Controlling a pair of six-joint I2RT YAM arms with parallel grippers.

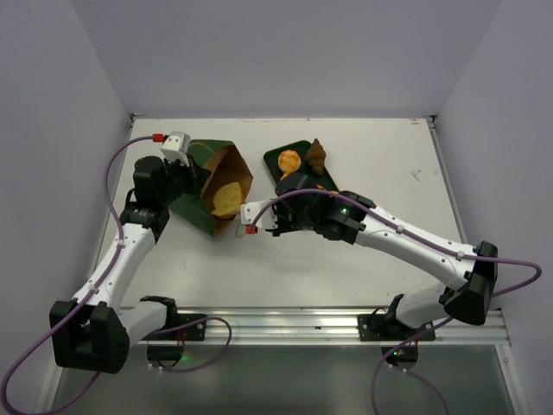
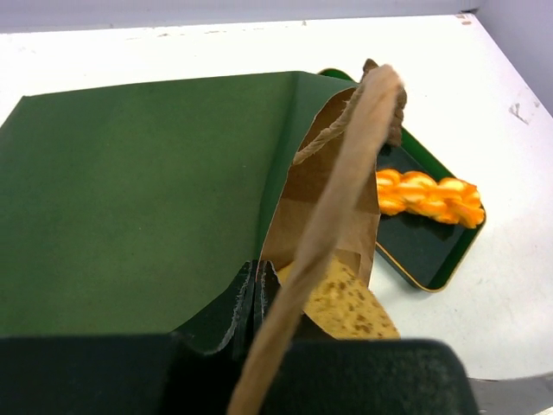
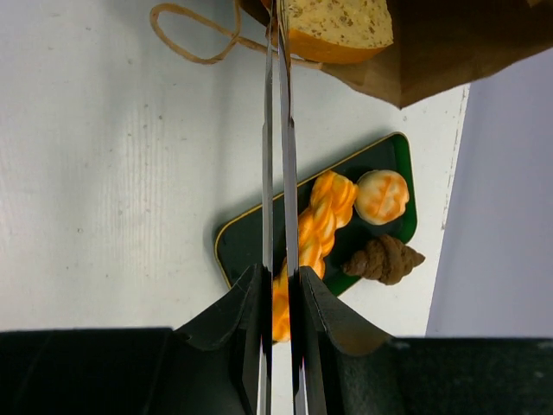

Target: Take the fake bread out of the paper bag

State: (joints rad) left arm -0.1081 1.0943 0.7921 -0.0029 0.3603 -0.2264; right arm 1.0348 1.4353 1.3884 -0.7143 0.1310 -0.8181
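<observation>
The dark green paper bag (image 1: 200,177) lies on its side, its brown mouth facing the right arm. My left gripper (image 1: 192,177) is shut on the bag's rim (image 2: 253,290), with green paper (image 2: 138,190) spread out beyond it. A speckled yellow slice of fake bread (image 1: 226,199) sits in the mouth (image 2: 350,307). My right gripper (image 1: 244,212) is shut, its thin fingers closed to a slit on the slice's corner (image 3: 337,22); the fingertips run off the top of the right wrist view. Other fake bread lies on the tray: a round bun (image 3: 382,195), an orange braid (image 3: 320,220) and a dark brown pointed piece (image 3: 387,259).
The flat dark green tray (image 1: 275,158) with a tan rim lies just behind the right gripper, next to the bag. A tan cord handle (image 3: 186,35) loops on the white table by the bag's mouth; another crosses close in front of the left wrist camera (image 2: 346,190).
</observation>
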